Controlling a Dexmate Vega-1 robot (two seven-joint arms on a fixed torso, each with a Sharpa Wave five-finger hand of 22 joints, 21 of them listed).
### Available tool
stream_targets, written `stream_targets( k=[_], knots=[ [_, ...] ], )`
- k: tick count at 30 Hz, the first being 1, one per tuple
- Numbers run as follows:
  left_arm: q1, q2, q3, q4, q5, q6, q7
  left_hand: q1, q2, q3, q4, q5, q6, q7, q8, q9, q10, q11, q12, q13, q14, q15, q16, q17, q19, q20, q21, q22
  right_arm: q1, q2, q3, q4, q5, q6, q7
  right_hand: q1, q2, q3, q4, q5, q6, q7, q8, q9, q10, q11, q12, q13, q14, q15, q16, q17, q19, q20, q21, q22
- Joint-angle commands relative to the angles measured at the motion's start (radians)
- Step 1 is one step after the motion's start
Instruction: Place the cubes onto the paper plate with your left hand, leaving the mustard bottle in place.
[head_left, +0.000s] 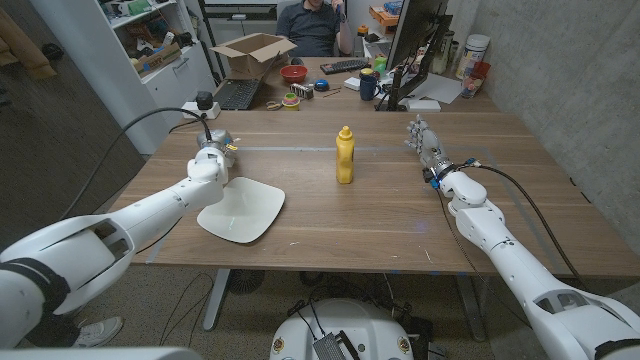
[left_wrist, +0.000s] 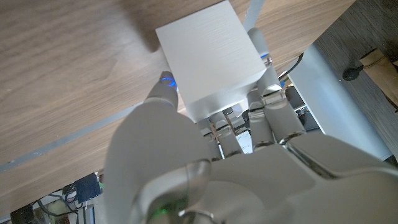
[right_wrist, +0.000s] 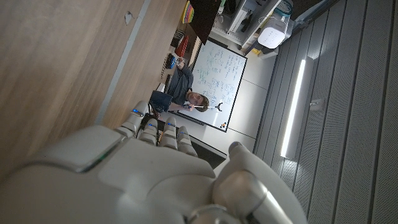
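My left hand (head_left: 209, 163) is at the table's far left, just beyond the white paper plate (head_left: 242, 210). It grips a pale grey cube (left_wrist: 210, 59) between the thumb and the fingers (left_wrist: 268, 68). In the head view the cube (head_left: 213, 141) is mostly hidden by the hand. Whether it touches the wood I cannot tell. A bit of yellow (head_left: 232, 148) peeks out beside the hand. The yellow mustard bottle (head_left: 344, 155) stands upright mid-table, well clear of the plate. My right hand (head_left: 424, 142) holds nothing at the far right, its fingers reaching away from me.
A black cable (head_left: 150, 118) runs to a black knob (head_left: 205, 101) at the far left edge. Behind the table stand a cardboard box (head_left: 253, 50), a laptop (head_left: 238, 93), a red bowl (head_left: 293, 73), a monitor (head_left: 412, 45) and a seated person (head_left: 312, 25).
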Motion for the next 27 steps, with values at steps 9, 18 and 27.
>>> stream_targets(
  k=[9, 18, 27],
  knots=[
    [0.021, 0.000, -0.012, -0.043, 0.019, 0.041, 0.096, 0.146, 0.097, 0.027, -0.036, -0.001, 0.110, 0.011, 0.070, 0.031, 0.227, 0.005, 0.100, 0.084, 0.403, -0.455, 0.020, 0.066, 0.086, -0.141, 0.031, 0.008, 0.004, -0.006, -0.002, 0.011, -0.004, 0.011, -0.001, -0.006, 0.007, -0.005, 0.000, 0.007, 0.004, -0.003, 0.005, 0.004, -0.002, 0.005, 0.004, 0.002, 0.000, 0.003, 0.005, 0.002, -0.033, 0.001, -0.008, 0.003],
    [0.026, 0.008, -0.024, -0.074, 0.023, 0.064, 0.102, 0.158, 0.097, 0.029, -0.038, -0.001, 0.128, 0.005, 0.082, 0.036, 0.223, 0.005, 0.114, 0.101, 0.407, -0.455, 0.016, 0.077, 0.084, -0.143, 0.035, 0.009, 0.004, -0.008, -0.004, 0.012, -0.007, 0.013, -0.001, -0.005, 0.008, -0.005, 0.000, 0.007, 0.004, -0.003, 0.005, 0.004, -0.002, 0.006, 0.004, 0.002, 0.001, 0.003, 0.005, 0.001, -0.032, 0.000, -0.011, 0.003],
    [0.035, 0.021, -0.035, -0.114, 0.044, 0.082, 0.127, 0.169, 0.098, 0.030, -0.040, -0.001, 0.135, -0.005, 0.088, 0.040, 0.220, 0.001, 0.126, 0.113, 0.405, -0.456, 0.010, 0.085, 0.087, -0.143, 0.043, 0.011, 0.007, -0.011, -0.007, 0.012, -0.011, 0.014, -0.001, -0.004, 0.008, -0.007, -0.001, 0.007, 0.004, -0.004, 0.005, 0.004, -0.003, 0.005, 0.004, 0.002, 0.001, 0.002, 0.005, 0.001, -0.031, 0.000, -0.014, 0.003]
  ],
)
